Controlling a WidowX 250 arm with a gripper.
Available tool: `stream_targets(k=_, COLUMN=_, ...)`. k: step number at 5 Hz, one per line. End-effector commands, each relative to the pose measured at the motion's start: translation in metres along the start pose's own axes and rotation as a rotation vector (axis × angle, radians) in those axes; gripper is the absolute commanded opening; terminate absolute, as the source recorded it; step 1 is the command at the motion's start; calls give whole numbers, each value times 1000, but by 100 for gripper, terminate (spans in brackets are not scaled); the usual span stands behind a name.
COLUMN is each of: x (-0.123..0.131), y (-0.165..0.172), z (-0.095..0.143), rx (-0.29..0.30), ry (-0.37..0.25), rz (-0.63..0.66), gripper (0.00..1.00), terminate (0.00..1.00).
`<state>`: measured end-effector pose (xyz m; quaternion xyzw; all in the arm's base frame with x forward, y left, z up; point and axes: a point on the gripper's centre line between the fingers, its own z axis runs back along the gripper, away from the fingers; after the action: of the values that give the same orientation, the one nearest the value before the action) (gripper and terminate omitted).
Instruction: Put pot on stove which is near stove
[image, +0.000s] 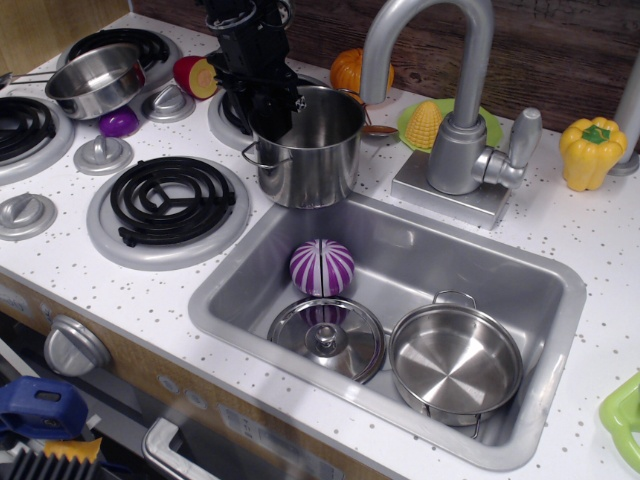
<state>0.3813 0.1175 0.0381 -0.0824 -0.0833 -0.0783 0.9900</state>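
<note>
The tall steel pot (312, 165) stands on the white counter between the sink and the burners, partly over the edge of the back burner (228, 115). The front stove burner (170, 202), a black coil in a silver ring, lies just left of the pot and holds nothing. My black gripper (272, 112) reaches down at the pot's back left rim. One finger is inside the pot and the other is outside, pinching the wall. The pot's base still looks to rest on the counter.
The sink (560, 300) holds a purple striped ball (322, 267), a lid (326, 338) and a shallow steel pan (455, 362). The faucet (455, 110) stands right of the pot. A steel bowl-like pan (95, 80) sits on the far left burner. Knobs (103, 153) lie between the burners.
</note>
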Motion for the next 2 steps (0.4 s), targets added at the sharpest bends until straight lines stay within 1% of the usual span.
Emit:
stream_targets(k=1, x=10, y=7, z=41, rx=45, ry=-19, rz=-17, gripper=0, terminate=0)
stream_targets(k=2, x=1, y=12, z=59, rx=72, ry=-3, rz=-13, gripper=0, terminate=0)
